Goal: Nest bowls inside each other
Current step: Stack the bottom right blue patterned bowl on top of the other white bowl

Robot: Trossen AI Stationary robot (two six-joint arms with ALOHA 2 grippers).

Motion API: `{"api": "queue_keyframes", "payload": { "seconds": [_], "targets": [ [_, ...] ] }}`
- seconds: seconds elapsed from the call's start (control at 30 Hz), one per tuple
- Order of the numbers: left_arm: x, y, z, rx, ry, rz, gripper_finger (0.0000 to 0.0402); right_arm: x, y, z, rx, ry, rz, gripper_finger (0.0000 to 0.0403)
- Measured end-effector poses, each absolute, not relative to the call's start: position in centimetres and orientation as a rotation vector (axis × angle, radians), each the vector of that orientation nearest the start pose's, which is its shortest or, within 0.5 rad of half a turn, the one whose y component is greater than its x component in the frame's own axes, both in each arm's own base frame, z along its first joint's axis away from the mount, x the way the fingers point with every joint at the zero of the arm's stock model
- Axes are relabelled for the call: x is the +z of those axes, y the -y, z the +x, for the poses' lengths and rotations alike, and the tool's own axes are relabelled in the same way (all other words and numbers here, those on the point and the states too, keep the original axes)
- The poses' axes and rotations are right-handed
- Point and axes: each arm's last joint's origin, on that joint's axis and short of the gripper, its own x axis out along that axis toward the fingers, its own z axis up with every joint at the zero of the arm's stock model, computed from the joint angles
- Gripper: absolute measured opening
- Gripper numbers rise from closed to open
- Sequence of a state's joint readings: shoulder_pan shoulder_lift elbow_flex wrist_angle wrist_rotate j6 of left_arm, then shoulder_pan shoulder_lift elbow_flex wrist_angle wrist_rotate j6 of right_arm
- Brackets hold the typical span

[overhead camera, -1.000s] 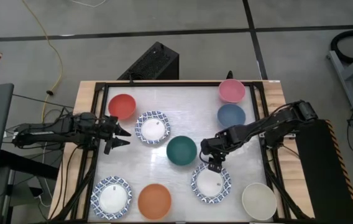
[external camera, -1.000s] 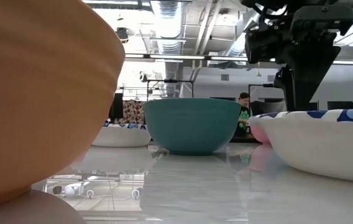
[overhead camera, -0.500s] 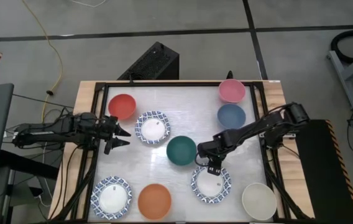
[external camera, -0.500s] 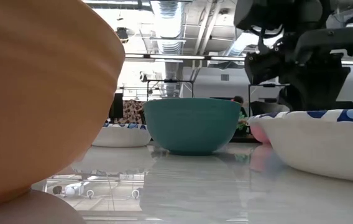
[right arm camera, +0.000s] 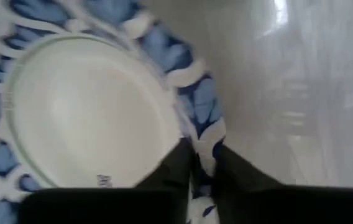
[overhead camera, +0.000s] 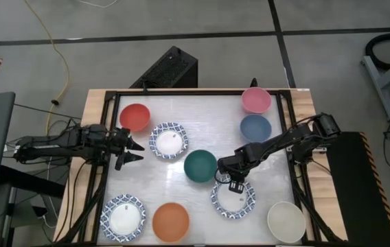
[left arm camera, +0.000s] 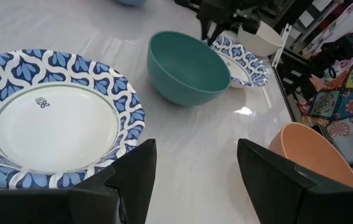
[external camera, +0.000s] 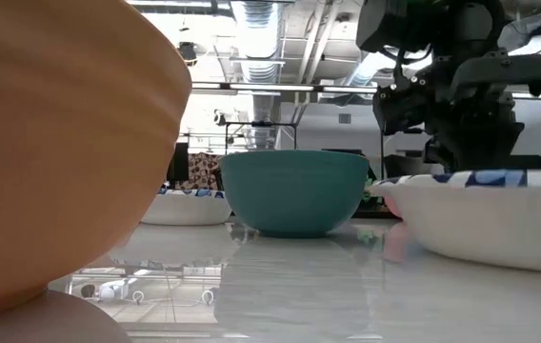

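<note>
None of the bowls are nested yet; the dark green bowl (overhead camera: 200,166) is sitting mid-table. At its 4 o'clock the right gripper (overhead camera: 231,182) is pinching the patterned plate (overhead camera: 235,200) rim, probably clearing space. The left gripper (overhead camera: 130,146) is idling half open at 9 o'clock.

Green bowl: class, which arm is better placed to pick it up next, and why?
Probably left. The left gripper is open and free, facing the green bowl; the right gripper, though nearer, is pinching a plate rim.
</note>
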State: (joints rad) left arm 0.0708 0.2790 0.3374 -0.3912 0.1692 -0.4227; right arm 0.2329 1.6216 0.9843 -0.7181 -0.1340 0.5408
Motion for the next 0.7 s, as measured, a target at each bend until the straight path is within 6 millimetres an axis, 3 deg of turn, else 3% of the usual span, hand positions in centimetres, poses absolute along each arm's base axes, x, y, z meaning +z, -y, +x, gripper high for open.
{"api": "queue_keyframes", "payload": {
  "seconds": [0.07, 0.23, 0.4, 0.53, 0.7],
  "targets": [
    [21.9, -0.2, 9.8, -0.027, -0.347, -0.458, 0.0214, 17.6, -7.0, 27.8, -0.060, -1.405, 0.383, 0.0017],
    [21.9, -0.3, 9.8, 0.008, -0.340, -0.453, 0.0214, 17.6, -7.1, 27.7, -0.051, -1.423, 0.407, 0.0018],
    [21.9, -0.5, 9.9, 0.086, -0.324, -0.440, 0.0214, 18.9, -7.1, 27.7, -0.053, -1.482, 0.411, 0.0006],
    [21.9, -0.7, 9.8, 0.135, -0.313, -0.438, 0.0214, 21.2, -7.1, 27.8, -0.047, -1.500, 0.393, 0.0007],
    [22.3, -0.7, 9.8, 0.142, -0.300, -0.435, 0.0214, 25.6, -6.9, 28.3, -0.006, -1.421, 0.386, 0.0007]
  ]
}}
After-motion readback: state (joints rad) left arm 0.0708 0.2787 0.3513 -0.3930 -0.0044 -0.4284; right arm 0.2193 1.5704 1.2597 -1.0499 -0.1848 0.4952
